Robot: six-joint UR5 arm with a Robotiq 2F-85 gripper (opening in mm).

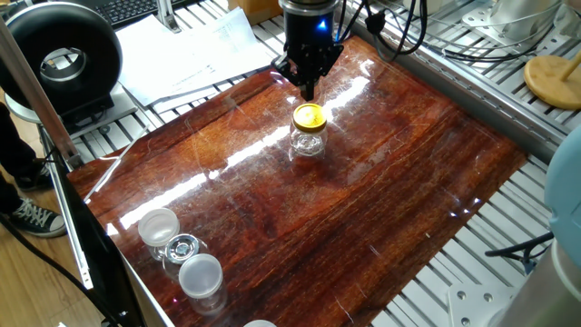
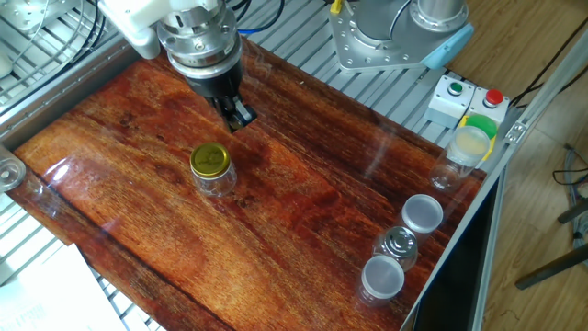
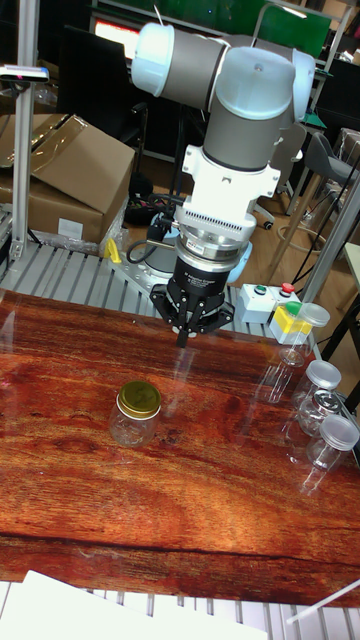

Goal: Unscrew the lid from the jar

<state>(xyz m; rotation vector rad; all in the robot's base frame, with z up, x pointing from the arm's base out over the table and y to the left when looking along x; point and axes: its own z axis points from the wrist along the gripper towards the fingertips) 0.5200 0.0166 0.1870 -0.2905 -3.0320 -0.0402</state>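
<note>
Hanging above the far part of the wooden table (image 1: 381, 218), nothing gripped. My gripper (image 1: 309, 88) points straight down, jaws drawn together until the fingertips look to meet; whether a sliver of gap remains I cannot tell.

The jar (image 1: 307, 143) stands upright on the bare wood, alone, well apart from the cluster of clear cups with white lids (image 2: 401, 248) at the table's corner. The lid (image 1: 309, 115) sits on its neck, flat and facing up, apparently screwed on.

Relation that matters: in the tall fixed view the jar (image 3: 134, 422) lies below my gripper (image 3: 187, 336) and off to one side, nearer that camera, so I am not over it. Its axis is vertical, parallel to mine. The other fixed view agrees: lid (image 2: 209, 159) beside my fingertips, not beneath.

Judgement: unscrewing not begun. Jaws must spread wider than the lid, then shift across, then descend.
</note>
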